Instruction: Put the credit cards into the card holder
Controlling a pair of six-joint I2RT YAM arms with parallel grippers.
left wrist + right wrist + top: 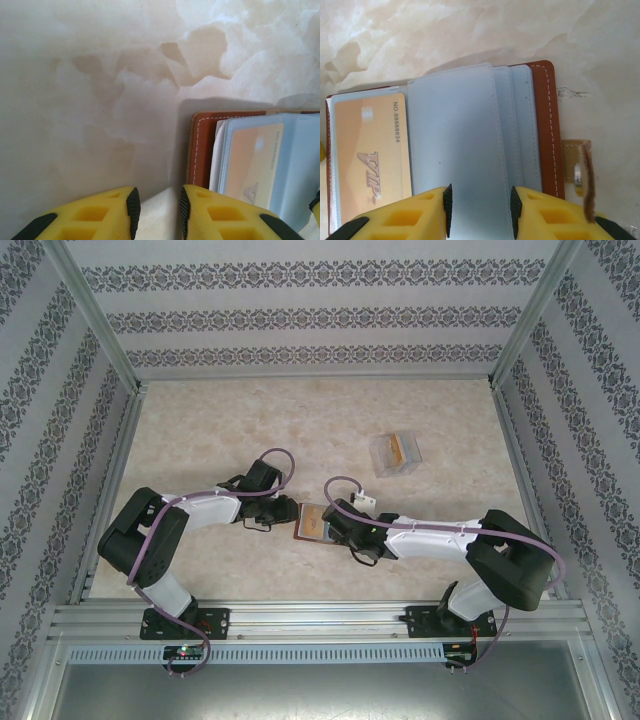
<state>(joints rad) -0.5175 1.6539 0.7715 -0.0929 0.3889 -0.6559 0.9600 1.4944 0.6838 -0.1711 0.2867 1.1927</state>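
Note:
The card holder (312, 523) lies open on the table between my two grippers. It has a reddish-brown cover (547, 125) with white stitching and pale blue plastic sleeves (455, 130). A yellow-orange credit card (372, 150) printed VIP sits inside the leftmost sleeve. My right gripper (481, 200) hovers over the sleeves, jaws apart, with a raised sleeve running between them. My left gripper (159, 200) is at the holder's (202, 145) left edge. It is open, with bare table in the gap and its right finger over the cover's corner. The same card (252, 160) shows there.
A clear plastic box (395, 453) with an orange card inside stands on the marble-patterned table, back right of the holder. The holder's tan closing strap (577, 170) with a metal snap sticks out on its right side. Patterned walls and metal rails enclose the table.

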